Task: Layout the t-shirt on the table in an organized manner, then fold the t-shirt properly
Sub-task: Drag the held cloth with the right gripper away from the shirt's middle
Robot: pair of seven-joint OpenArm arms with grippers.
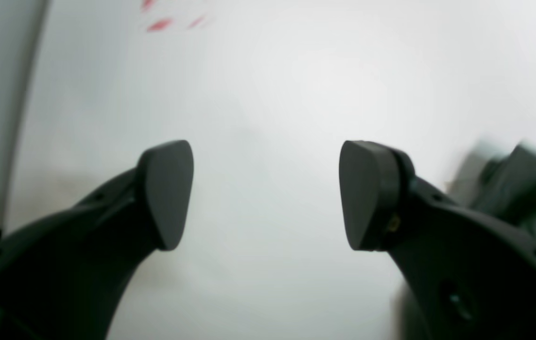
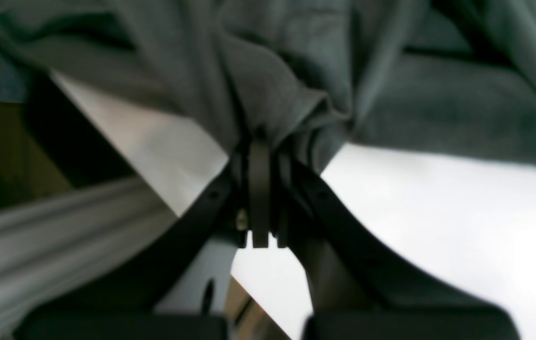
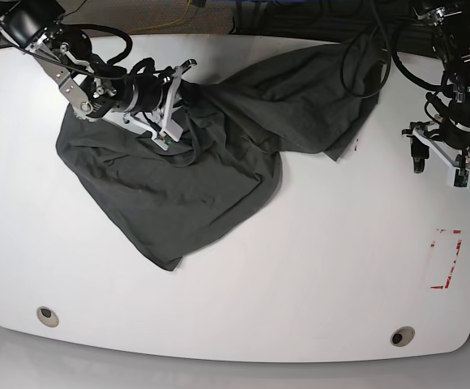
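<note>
The dark grey t-shirt [image 3: 186, 178] lies crumpled across the back left and middle of the white table [image 3: 300, 275], one part trailing toward the back right. My right gripper [image 3: 182, 101] is shut on a bunched fold of it near the back; the right wrist view shows the fabric [image 2: 438, 104] pinched at the closed fingertips [image 2: 261, 141] and lifted off the tabletop. My left gripper [image 3: 439, 166] hangs over bare table at the right, apart from the shirt. Its pads [image 1: 168, 193] stand wide open with nothing between them.
A red tape rectangle [image 3: 446, 259] marks the table near the right edge, and its red marks [image 1: 159, 23] show blurred in the left wrist view. Two round grommets [image 3: 47, 315] [image 3: 400, 335] sit near the front edge. Black cables [image 3: 365, 49] hang over the back.
</note>
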